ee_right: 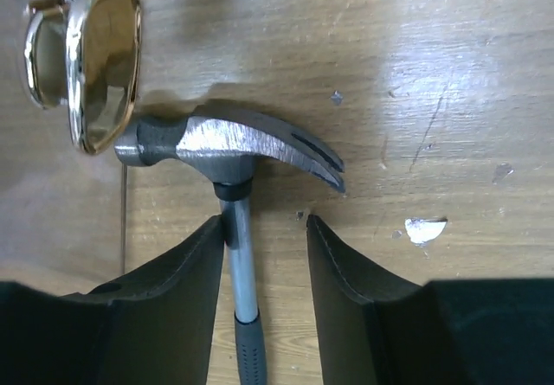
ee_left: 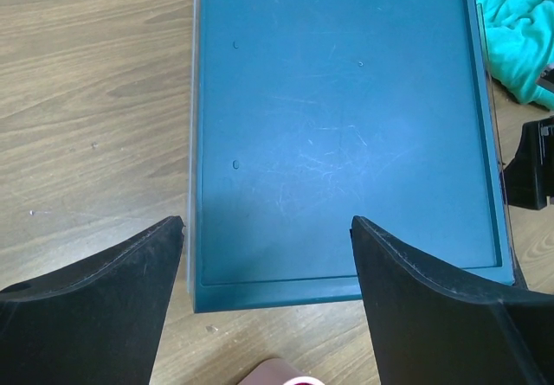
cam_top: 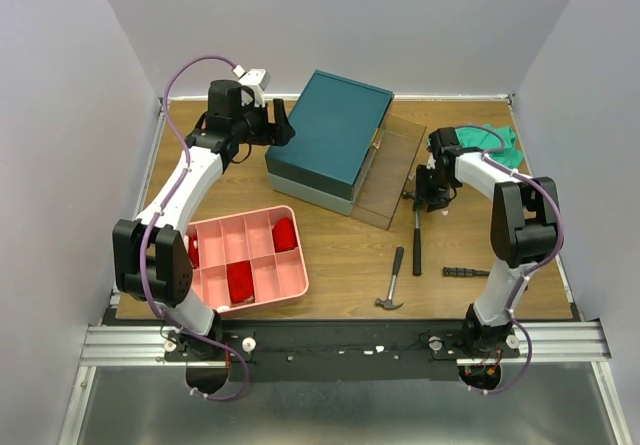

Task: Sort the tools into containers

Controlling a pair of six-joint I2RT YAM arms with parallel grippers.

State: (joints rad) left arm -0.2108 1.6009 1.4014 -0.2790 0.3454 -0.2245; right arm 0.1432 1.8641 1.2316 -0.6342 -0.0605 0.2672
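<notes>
The dark teal box (cam_top: 330, 133) stands at the back with one clear drawer (cam_top: 388, 170) pulled out to its right. A steel-headed hammer (ee_right: 227, 145) lies beside that drawer's gold handle (ee_right: 93, 67). My right gripper (ee_right: 264, 221) is closing and straddles the hammer's shaft, which touches the left finger with a gap to the other. A second hammer (cam_top: 395, 281) and a black tool (cam_top: 466, 272) lie nearer the front. At the box's left end, above its lid (ee_left: 346, 125), my left gripper (ee_left: 267, 221) hangs open and empty.
A pink divided tray (cam_top: 290, 287) holding red pieces sits at the front left, its corner (ee_left: 279, 373) just showing in the left wrist view. A green cloth (cam_top: 503, 145) lies at the back right, behind the right arm.
</notes>
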